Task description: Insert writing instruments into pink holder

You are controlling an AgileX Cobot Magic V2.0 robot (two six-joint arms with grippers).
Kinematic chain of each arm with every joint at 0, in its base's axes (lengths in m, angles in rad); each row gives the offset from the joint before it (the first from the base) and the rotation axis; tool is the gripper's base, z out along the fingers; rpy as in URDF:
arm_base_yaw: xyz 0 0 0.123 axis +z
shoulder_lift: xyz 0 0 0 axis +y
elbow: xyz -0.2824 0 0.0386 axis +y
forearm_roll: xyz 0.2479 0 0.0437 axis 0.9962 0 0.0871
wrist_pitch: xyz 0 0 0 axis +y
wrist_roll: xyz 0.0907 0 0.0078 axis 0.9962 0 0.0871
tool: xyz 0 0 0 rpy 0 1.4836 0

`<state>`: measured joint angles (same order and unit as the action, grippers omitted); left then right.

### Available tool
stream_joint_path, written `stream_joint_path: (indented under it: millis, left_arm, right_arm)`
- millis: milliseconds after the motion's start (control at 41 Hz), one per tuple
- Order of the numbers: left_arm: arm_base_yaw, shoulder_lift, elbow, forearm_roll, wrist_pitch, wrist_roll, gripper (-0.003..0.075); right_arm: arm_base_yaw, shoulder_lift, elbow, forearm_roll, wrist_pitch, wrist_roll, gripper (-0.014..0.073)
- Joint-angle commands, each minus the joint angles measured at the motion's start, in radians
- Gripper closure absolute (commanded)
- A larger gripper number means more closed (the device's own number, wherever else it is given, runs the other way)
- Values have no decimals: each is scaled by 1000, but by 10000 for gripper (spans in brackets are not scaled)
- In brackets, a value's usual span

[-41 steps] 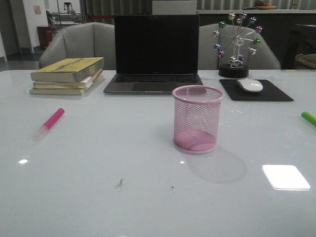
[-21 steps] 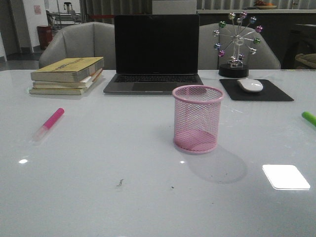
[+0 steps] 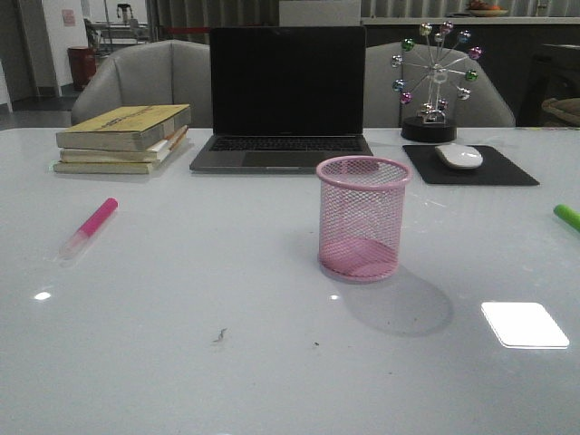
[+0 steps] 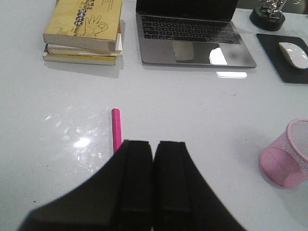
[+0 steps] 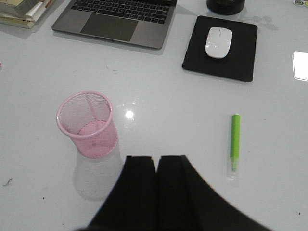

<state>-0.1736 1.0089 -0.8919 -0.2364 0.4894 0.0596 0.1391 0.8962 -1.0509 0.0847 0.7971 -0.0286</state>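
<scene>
Front view: no arm shows. The pink holder [image 3: 362, 218], a wire-mesh cylinder with a solid rim and base, stands upright mid-worktop [image 3: 181, 344] on a glossy white surface. The pink marker [image 3: 89, 228], pale at its near end, lies flat far to the left; the lime green marker [image 3: 566, 217] lies at the right edge, cut off by the frame.

Left wrist view: the left gripper [image 4: 154, 185], matte black with flat pads pressed together and nothing between them, hangs over the worktop. The pink marker [image 4: 116, 130] lies just ahead of its fingertips, partly hidden; the holder [image 4: 287, 160] is well off to its side.

Right wrist view: the right gripper [image 5: 156, 190] is likewise clenched and empty. The holder [image 5: 88, 124] stands just beside and ahead of it; the green marker [image 5: 234, 144], clear-capped, lies on its other side.
</scene>
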Motion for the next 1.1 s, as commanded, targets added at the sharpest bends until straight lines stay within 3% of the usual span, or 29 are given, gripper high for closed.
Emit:
stream_joint_path:
  millis: [0,219,439,512,634,731,804,926,1072]
  left_arm:
    - [-8,5,-38,-11,-100,-10,629]
    - [-8,9,-38,3,-143,-10,629]
    - [-8,9,-38,122,-160,-10,628]
    - [-8,9,-38,145,-166,-10,619]
    - [-8,9,-38,145,-183,-10,570]
    - [-8,9,-38,145,-190,-10,488]
    - [-8,9,-38,145,-192,-10,415]
    - [-8,9,-38,145,-192,-10,290]
    - [-8,9,-38,131,-182,-10,251]
  right_arm:
    - [2,19,-36,-4,-74,2,538]
    - [2,58,-36,-63,-51,2,538]
    - [2,59,-36,-72,-68,2,518]
    - [2,59,-36,-72,-62,3,440]
    - [2,59,-36,-72,-62,4,193]
    - [2,59,-36,-78,-65,4,11]
    - [2,59,-36,-106,-67,4,-34]
    - [2,59,-36,-146,-67,4,-31]
    - [-17,61,-36,-148,-59,38,-31]
